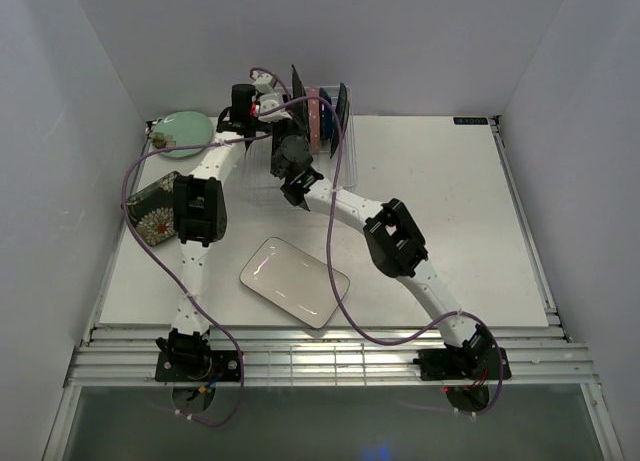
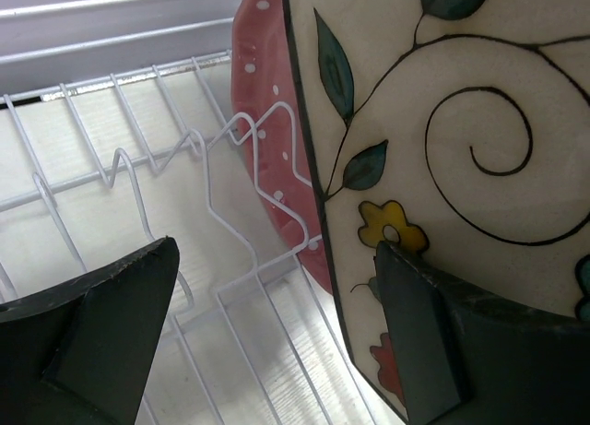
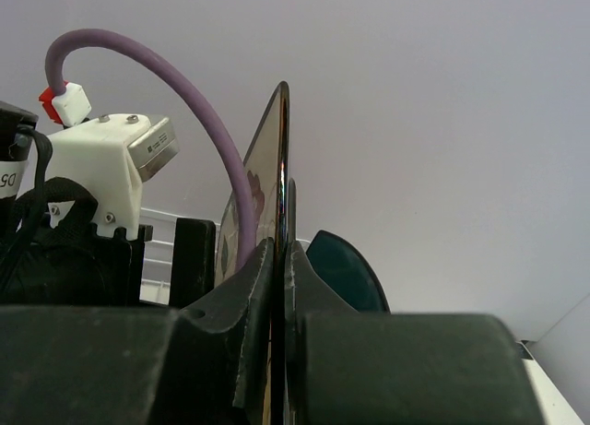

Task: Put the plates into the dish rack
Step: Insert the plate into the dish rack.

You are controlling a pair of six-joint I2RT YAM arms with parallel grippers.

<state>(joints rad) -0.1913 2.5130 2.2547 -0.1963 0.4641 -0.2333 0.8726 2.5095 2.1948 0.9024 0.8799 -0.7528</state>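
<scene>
Seating the patterned plate [image 2: 442, 121] in the dish rack [image 2: 138, 167]: our right claw [image 3: 279, 250] pinches it, left claw [image 2: 277, 250] wide; release should follow.

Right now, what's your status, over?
Left claw open beside patterned plate. Right claw shut on its edge, upright in dish rack. White plate not yet loaded.

The top camera looks down from above and behind me; both wrist cameras sit close on the patterned plate [image 2: 479, 121].
</scene>
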